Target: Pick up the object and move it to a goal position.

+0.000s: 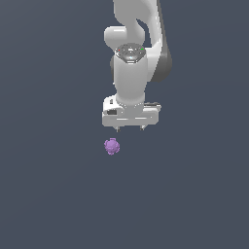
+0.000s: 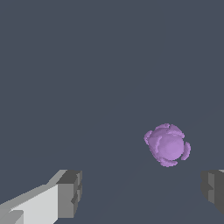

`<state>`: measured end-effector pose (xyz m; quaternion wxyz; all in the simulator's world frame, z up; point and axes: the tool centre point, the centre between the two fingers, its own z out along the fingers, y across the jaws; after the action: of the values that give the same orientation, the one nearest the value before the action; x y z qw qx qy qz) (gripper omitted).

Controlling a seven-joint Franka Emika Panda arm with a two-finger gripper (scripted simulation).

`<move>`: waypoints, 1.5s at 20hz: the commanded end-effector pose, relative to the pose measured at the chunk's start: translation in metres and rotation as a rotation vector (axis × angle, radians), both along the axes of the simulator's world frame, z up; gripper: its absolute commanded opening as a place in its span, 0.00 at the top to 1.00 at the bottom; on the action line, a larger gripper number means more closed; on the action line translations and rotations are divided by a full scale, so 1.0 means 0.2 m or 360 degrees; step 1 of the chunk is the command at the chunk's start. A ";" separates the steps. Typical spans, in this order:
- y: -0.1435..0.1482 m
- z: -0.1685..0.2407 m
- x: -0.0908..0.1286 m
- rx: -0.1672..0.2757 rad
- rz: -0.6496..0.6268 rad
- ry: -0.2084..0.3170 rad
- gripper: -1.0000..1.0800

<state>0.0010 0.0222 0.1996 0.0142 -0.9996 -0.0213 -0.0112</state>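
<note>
The gripper (image 1: 130, 128) hovers, fingers (image 2: 70, 192) spread apart, beside the purple object (image 1: 112, 146) lying on the table (image 1: 48, 194); a clean grasp likely requires centring over it before descending.

A plain worktop (image 1: 48, 194) of dark slate blue-grey fills the whole scene, flat and evenly coloured. In the wrist view the same worktop (image 2: 87, 65) shows one uniform dark surface, without markings.
</note>
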 end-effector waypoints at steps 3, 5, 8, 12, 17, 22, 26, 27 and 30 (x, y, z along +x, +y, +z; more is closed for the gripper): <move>-0.03 -0.03 0.00 -0.0005 0.0047 0.0001 0.04; -0.05 -0.06 0.00 -0.0009 0.0081 0.0002 0.04; -0.08 -0.10 0.00 -0.0015 0.0143 0.0003 0.04; -0.14 -0.17 0.00 -0.0025 0.0252 0.0005 0.04; -0.23 -0.29 -0.01 -0.0038 0.0422 0.0010 0.04; -0.31 -0.40 -0.02 -0.0047 0.0588 0.0015 0.04; -0.37 -0.46 -0.04 -0.0051 0.0690 0.0018 0.04; -0.38 -0.48 -0.04 -0.0051 0.0711 0.0019 0.04; -0.40 -0.51 -0.05 -0.0053 0.0763 0.0020 0.04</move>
<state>-0.0078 -0.0555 0.1005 0.0004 -0.9685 -0.2490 -0.0009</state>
